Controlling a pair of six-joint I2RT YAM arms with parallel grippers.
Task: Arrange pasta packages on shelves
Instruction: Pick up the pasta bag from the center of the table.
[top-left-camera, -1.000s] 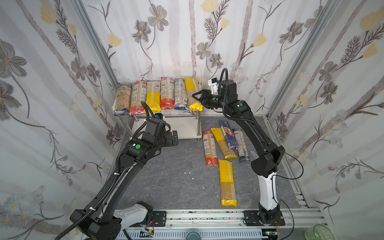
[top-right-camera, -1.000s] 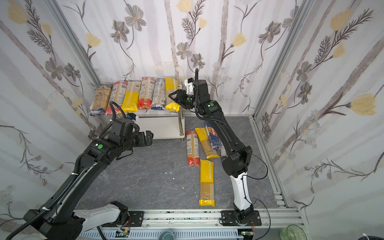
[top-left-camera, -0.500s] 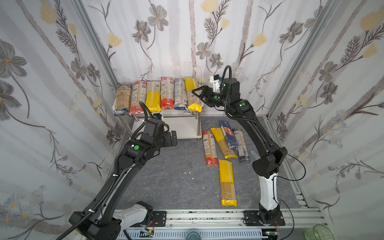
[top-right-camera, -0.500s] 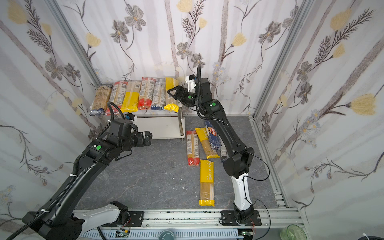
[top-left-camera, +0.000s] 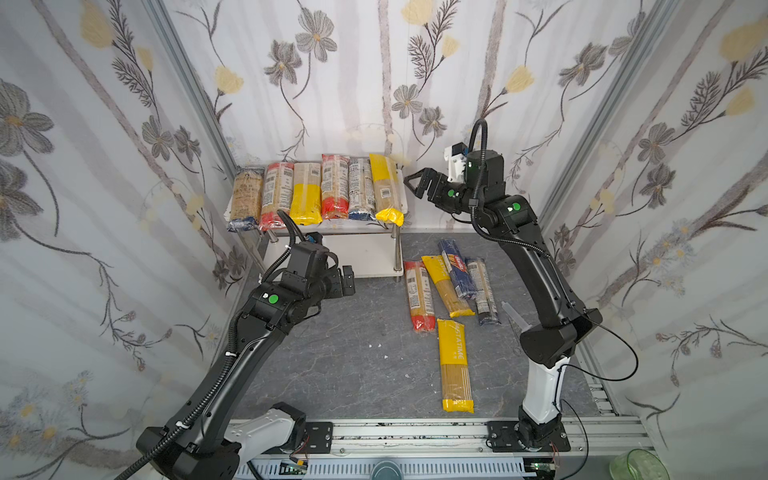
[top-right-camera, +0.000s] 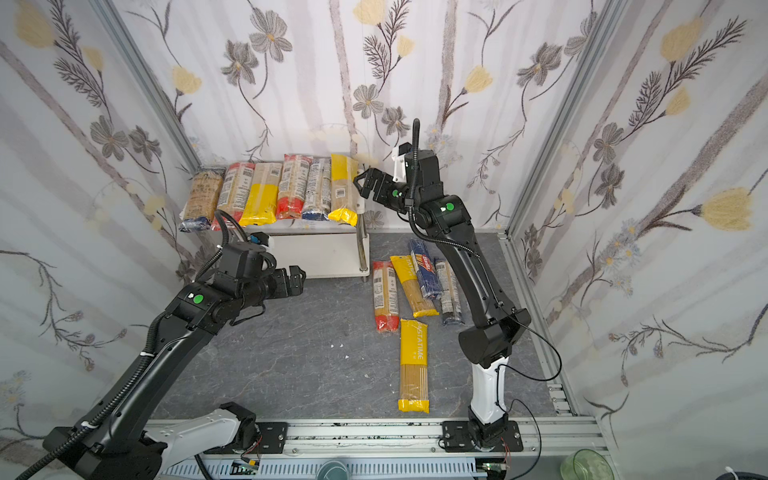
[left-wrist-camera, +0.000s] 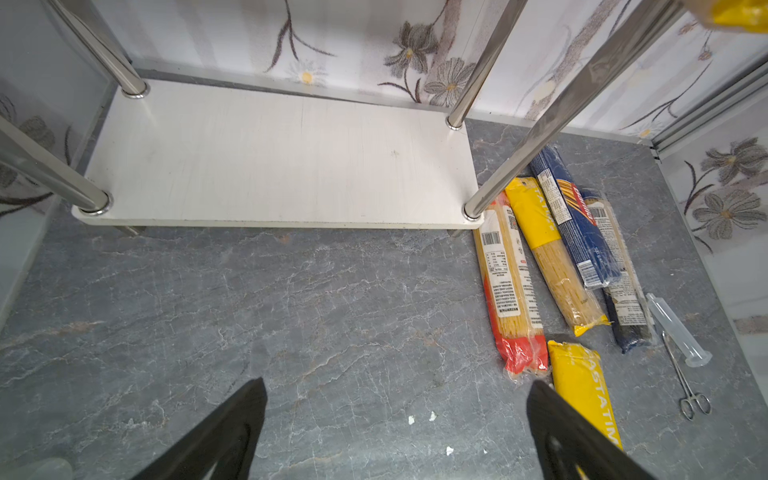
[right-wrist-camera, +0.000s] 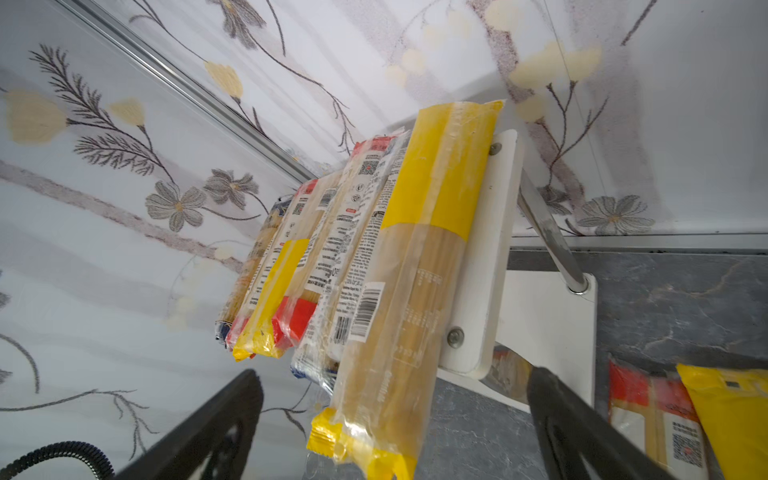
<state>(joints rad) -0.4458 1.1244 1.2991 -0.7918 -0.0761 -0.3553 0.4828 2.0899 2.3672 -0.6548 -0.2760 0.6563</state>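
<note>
The shelves (top-left-camera: 365, 255) stand against the back wall. Their top board carries several pasta packages in a row, ends overhanging the front edge. The rightmost is a yellow-ended package (top-left-camera: 386, 187) (right-wrist-camera: 399, 291). My right gripper (top-left-camera: 409, 183) (right-wrist-camera: 395, 372) is open just right of that package and holds nothing. My left gripper (top-left-camera: 351, 282) (left-wrist-camera: 397, 382) is open above the grey floor, in front of the bare lower board (left-wrist-camera: 270, 166). Several more packages lie on the floor right of the rack: a red-ended one (top-left-camera: 419, 295), a yellow one (top-left-camera: 446, 284), a blue one (top-left-camera: 457, 268) and a lone yellow one (top-left-camera: 455, 365).
A clear syringe (left-wrist-camera: 677, 328) and metal forceps (left-wrist-camera: 685, 382) lie on the floor beside the right-hand packages, near the right arm's base. Flowered curtain walls close in three sides. A green cup (top-left-camera: 633, 465) sits outside the front rail.
My right gripper has opened, let go of the yellow-ended package on the top board and drawn back to the right. The left arm has hardly moved.
</note>
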